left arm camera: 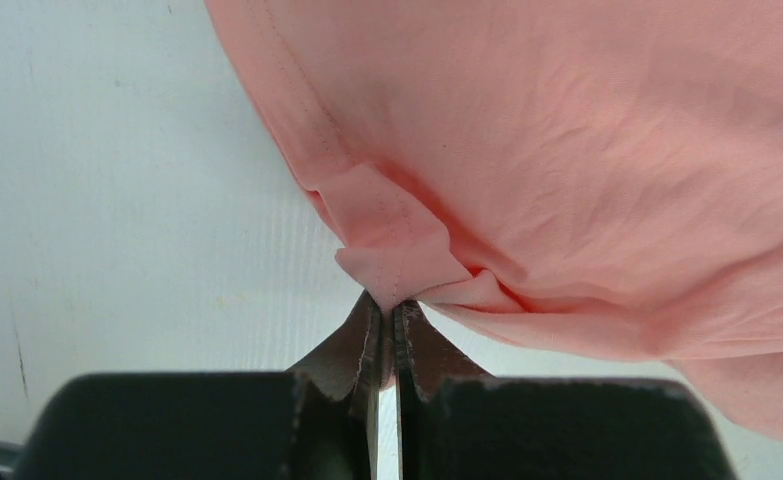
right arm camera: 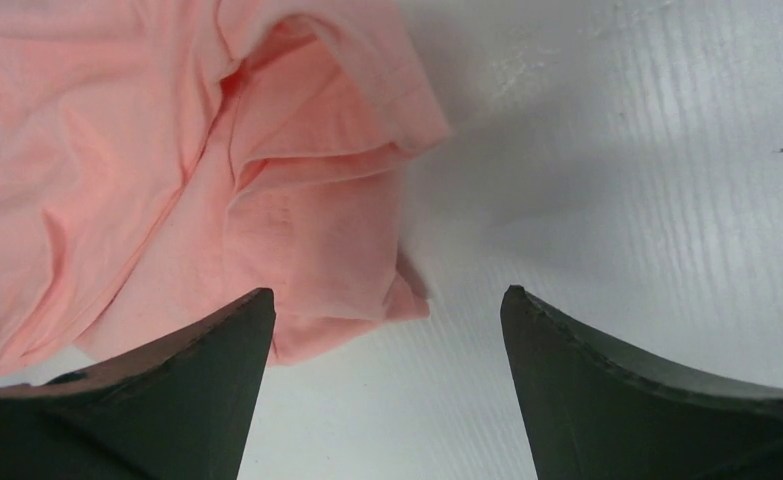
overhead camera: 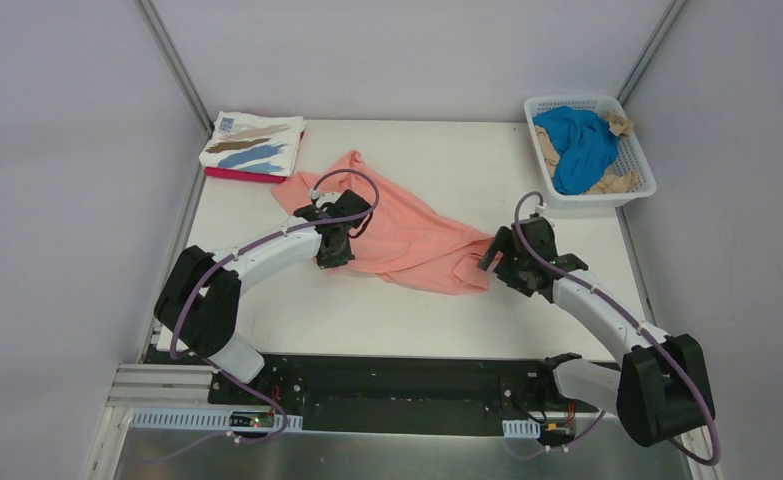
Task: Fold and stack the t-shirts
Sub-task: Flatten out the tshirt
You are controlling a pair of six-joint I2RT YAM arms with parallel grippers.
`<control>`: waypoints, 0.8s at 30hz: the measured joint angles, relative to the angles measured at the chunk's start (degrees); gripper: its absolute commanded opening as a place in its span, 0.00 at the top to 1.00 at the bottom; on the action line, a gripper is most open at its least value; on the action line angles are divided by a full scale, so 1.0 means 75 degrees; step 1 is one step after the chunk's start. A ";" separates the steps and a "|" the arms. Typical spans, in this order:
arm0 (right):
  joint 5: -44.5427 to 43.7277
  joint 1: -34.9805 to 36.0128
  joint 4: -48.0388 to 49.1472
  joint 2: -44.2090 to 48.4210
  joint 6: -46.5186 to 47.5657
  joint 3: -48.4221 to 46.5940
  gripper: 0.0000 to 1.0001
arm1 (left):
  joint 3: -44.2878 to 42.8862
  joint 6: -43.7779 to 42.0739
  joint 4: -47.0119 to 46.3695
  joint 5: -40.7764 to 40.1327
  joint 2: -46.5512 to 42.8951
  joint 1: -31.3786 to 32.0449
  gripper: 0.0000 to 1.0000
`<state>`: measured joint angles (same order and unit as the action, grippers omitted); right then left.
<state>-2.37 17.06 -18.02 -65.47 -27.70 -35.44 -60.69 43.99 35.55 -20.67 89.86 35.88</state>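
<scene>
Pink t-shirt (overhead camera: 407,235) partly hidden under left gripper (left arm camera: 389,305), jaws pinching its fold; right gripper (right arm camera: 387,292) jaws wide apart, empty

A robotics lab test cell: a bare white tabletop (overhead camera: 437,320) boxed in by plain grey panels (overhead camera: 57,150) on aluminium struts (overhead camera: 172,60), with the cabled left arm (overhead camera: 267,255) and right arm (overhead camera: 597,310) bolted to a black base plate (overhead camera: 397,385) beside slotted wiring ducts (overhead camera: 217,420).

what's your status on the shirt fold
Left gripper shut on edge of salmon-pink cloth t-shirt. Right gripper open, at the shirt's bunched corner, holding nothing. Nothing in the way.
</scene>
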 measured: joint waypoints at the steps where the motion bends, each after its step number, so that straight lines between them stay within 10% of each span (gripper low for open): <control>1: -0.0245 0.0242 -0.0023 -0.0009 -0.0093 -0.0023 0.14 | 0.0000 -0.0006 -0.0012 0.0000 0.0000 0.0000 1.00; 11: -0.1961 0.2337 -0.0554 -0.1428 -0.0609 -0.1673 0.21 | -0.0006 -0.0017 -0.0029 0.0003 0.0003 0.0000 1.00; 24: -0.2498 0.2716 -0.1145 -0.3369 -0.0731 -0.2629 0.42 | -0.0006 -0.0017 -0.0047 0.0029 0.0032 -0.0099 1.00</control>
<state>-21.10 37.43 -26.61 -90.74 -33.19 -55.16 -60.73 43.86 35.20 -20.45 90.11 35.14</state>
